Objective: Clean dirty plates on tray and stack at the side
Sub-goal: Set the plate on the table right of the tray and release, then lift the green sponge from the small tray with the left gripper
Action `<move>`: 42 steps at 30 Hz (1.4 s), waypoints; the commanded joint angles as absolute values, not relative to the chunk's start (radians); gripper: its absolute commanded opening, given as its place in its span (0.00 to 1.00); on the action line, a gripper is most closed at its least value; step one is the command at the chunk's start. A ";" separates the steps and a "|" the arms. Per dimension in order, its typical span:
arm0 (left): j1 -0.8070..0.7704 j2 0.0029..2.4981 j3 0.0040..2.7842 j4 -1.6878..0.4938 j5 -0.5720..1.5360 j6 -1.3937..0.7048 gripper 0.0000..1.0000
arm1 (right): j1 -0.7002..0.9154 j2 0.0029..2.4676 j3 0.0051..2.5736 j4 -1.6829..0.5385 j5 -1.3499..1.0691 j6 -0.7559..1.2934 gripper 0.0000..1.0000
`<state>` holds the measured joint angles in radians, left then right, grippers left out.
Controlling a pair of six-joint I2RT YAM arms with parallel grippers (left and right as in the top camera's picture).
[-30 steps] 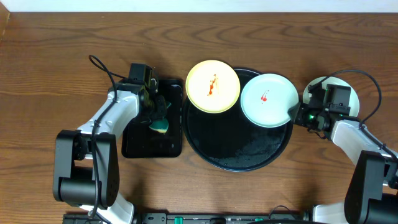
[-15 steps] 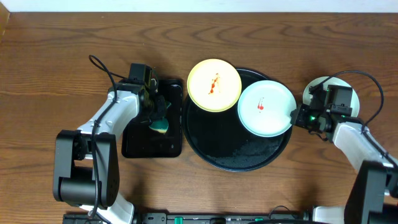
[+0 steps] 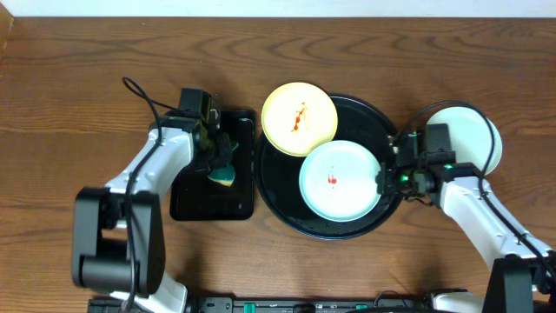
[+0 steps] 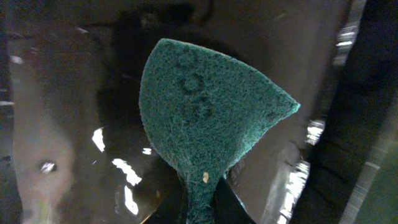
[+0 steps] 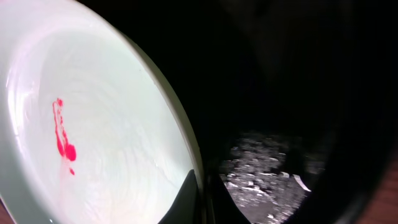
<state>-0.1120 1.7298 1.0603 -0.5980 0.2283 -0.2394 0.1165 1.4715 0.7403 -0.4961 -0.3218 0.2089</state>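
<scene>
The round black tray (image 3: 282,204) sits mid-table. A pale yellow plate (image 3: 300,119) with a red smear rests on its upper-left rim. A light blue plate (image 3: 334,180) with a red smear lies in the tray's middle, and my right gripper (image 3: 384,180) is shut on its right rim. In the right wrist view the fingers pinch that plate (image 5: 93,137) at its edge, right gripper (image 5: 200,202), over the dark tray (image 5: 298,81). Another pale plate (image 3: 473,139) lies off the tray at the right. My left gripper (image 3: 221,158) is shut on a green sponge (image 4: 205,118).
A smaller rectangular black tray (image 3: 204,204) lies left of the round one, under the sponge and wet with glints (image 4: 124,174). A wet foamy patch (image 3: 365,209) marks the round tray's lower right. Brown wooden table (image 3: 87,78) surrounds everything.
My right gripper closed on the light blue plate and pulled it from the tray's upper right down to its middle, uncovering the pale plate at the right. The left arm stayed put.
</scene>
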 commanded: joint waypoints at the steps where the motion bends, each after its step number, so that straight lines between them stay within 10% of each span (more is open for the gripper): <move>1: -0.108 1.610 1.056 -0.598 0.255 -0.248 0.07 | 0.160 1.496 0.737 -0.485 -0.290 0.236 0.01; 22: -0.065 1.453 1.056 -0.559 0.266 -0.215 0.07 | 0.205 1.567 0.737 -0.456 -0.273 0.269 0.01; 42: 0.303 1.453 1.051 -0.514 0.958 -0.082 0.08 | 0.205 1.567 0.737 -0.456 -0.266 0.269 0.01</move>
<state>0.2890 1.4593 1.0595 -0.5171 0.8711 -0.1070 0.1951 1.5570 0.7403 -0.4587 -0.2790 0.2562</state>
